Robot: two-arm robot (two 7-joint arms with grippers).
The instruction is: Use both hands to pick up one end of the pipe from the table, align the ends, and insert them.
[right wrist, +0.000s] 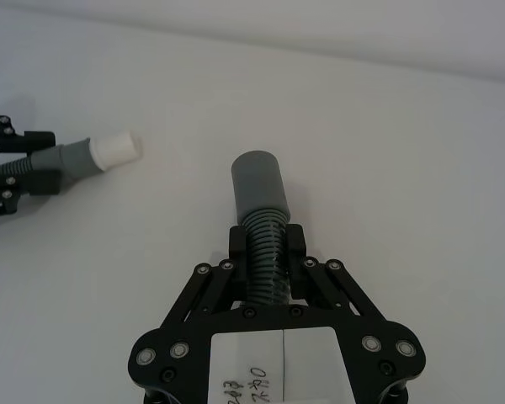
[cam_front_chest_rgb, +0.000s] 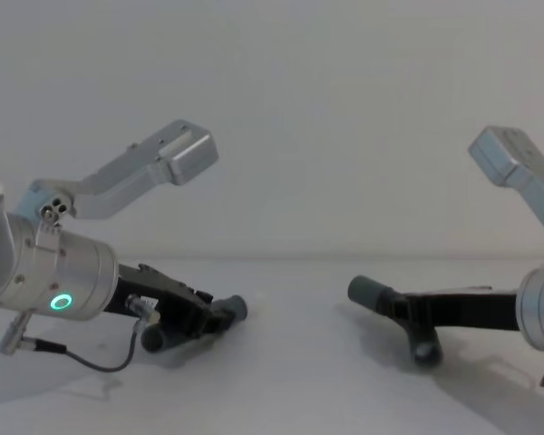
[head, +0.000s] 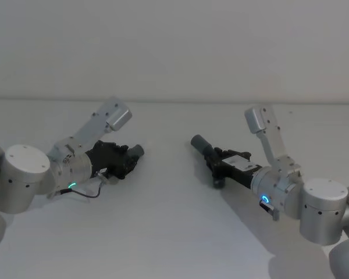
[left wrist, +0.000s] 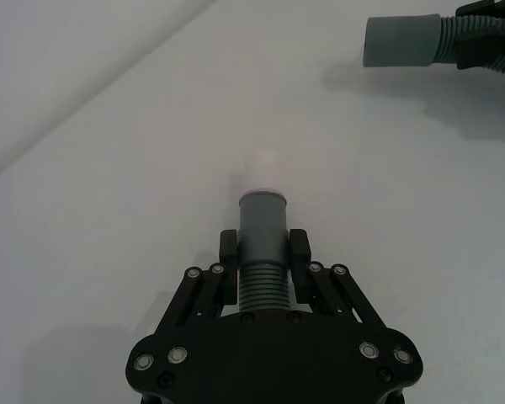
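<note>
My left gripper [head: 128, 157] [left wrist: 263, 248] is shut on one pipe piece [left wrist: 262, 252], a dark grey corrugated hose whose grey collar and white tip [left wrist: 263, 162] stick out past the fingertips. My right gripper [head: 215, 158] [right wrist: 266, 244] is shut on the other pipe piece [right wrist: 265, 252], whose wide grey cuff [right wrist: 259, 181] [head: 199, 142] points toward the left one. The two ends face each other across a gap over the white table [head: 174, 232], roughly level in the chest view. That hose's tail [cam_front_chest_rgb: 425, 351] curves down below the right fingers.
A thin black cable [cam_front_chest_rgb: 91, 362] loops under my left wrist. The white table stretches wide around both arms, with a pale wall behind it.
</note>
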